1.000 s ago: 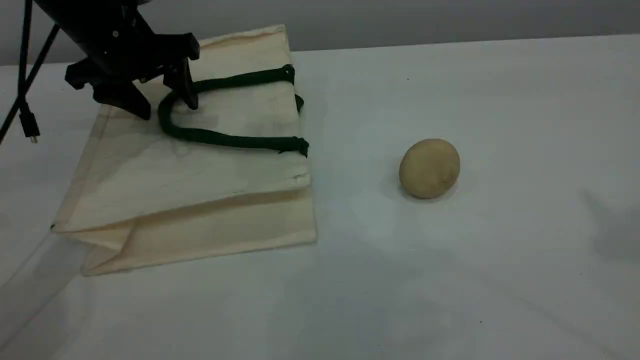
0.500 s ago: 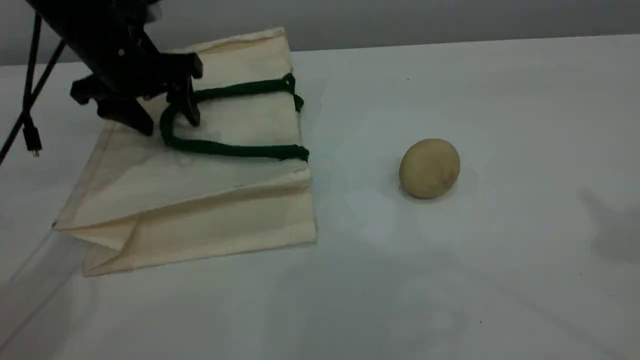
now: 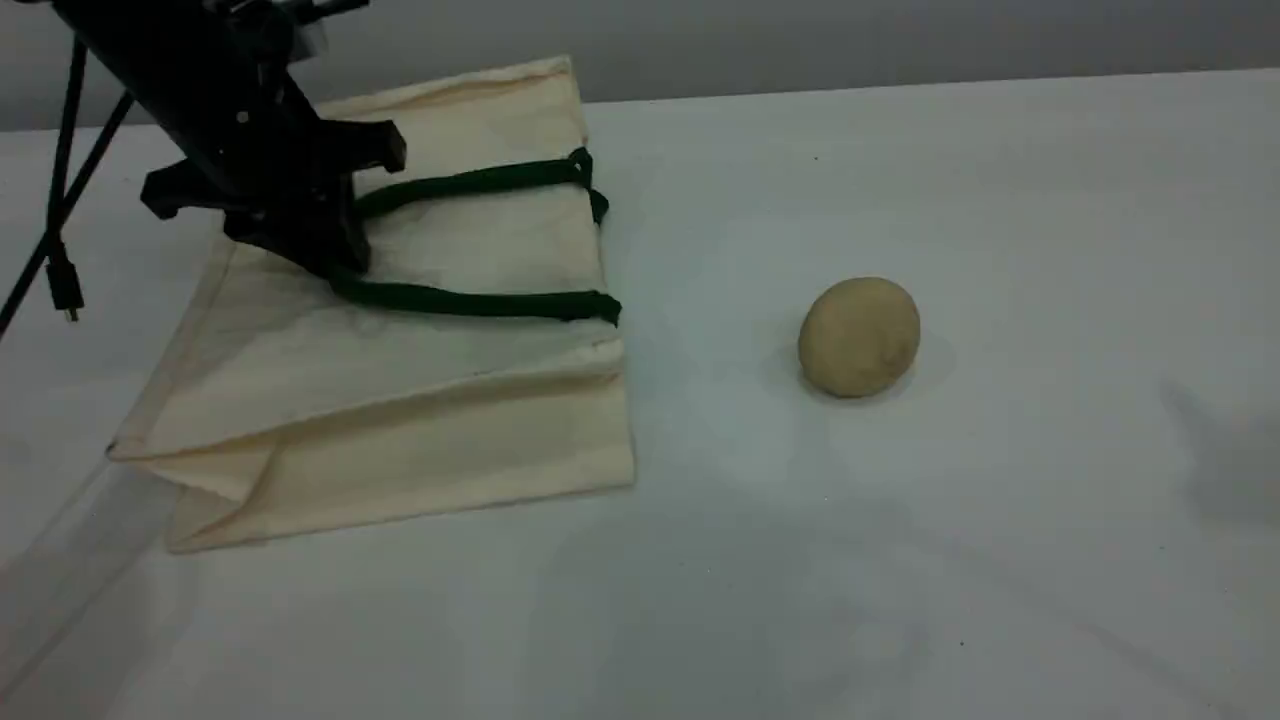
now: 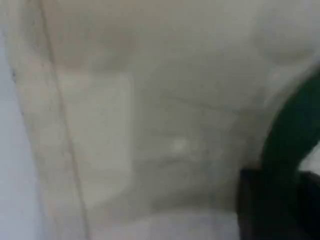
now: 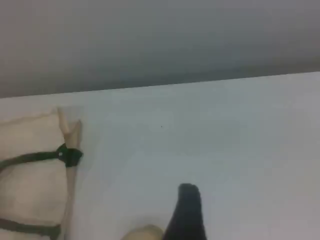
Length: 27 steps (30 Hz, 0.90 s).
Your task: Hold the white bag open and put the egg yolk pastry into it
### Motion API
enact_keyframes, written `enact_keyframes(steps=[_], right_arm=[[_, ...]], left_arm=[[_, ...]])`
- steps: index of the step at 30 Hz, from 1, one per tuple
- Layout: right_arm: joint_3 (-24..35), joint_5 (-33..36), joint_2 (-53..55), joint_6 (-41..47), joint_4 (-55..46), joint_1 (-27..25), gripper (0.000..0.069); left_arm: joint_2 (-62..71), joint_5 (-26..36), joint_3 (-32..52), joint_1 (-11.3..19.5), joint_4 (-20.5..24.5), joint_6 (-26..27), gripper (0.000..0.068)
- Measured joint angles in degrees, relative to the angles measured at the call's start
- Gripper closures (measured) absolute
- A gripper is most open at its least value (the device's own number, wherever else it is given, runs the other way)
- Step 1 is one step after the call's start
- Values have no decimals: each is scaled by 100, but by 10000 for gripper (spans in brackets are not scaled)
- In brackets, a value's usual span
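Observation:
The white bag (image 3: pixel 400 380) lies flat on the left of the table, its mouth facing right. My left gripper (image 3: pixel 335 255) is down on the bag with its fingers closed together on the bend of the upper dark green handle (image 3: pixel 470 300). Up close in the left wrist view, the handle (image 4: pixel 292 135) runs into the dark fingertip (image 4: pixel 265 210) over the cream cloth (image 4: pixel 125 125). The egg yolk pastry (image 3: pixel 858 337), a tan ball, rests alone to the right of the bag. In the right wrist view one fingertip (image 5: pixel 187 210) hangs above the pastry (image 5: pixel 145 233), holding nothing.
A black cable with a plug (image 3: pixel 60 270) hangs at the far left beside the left arm. The white table (image 3: pixel 900 550) ends at a grey wall behind the bag.
The left gripper's fingers, spread astride the handle's bend before, have closed on it. The handle loop is about as wide as before. The pastry has not moved.

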Motion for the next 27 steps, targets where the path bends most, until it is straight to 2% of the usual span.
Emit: enact_keyframes(steps=[2,7,10,17,22,27], right_arm=[[0,0,0,0,0,0,125],[0,0,0,0,0,0,125],[0,0,0,0,0,0,125],[0,-42,0,-20,5,0,125],[0,-30,0,-20,-42,0,125],[0,96,53,-20,-81,0,125]], left_arm=[[0,137,0,0,-17,175,594],[-33,401,-102,0,-10,372,595],[-33,828,-427,0,10,604,595],[-33,2386,-1784,0,10,1233,595],[-33,3700,-2928,0,10,1935,595],[-178,4045,-3793,0,-69,2389,595]])
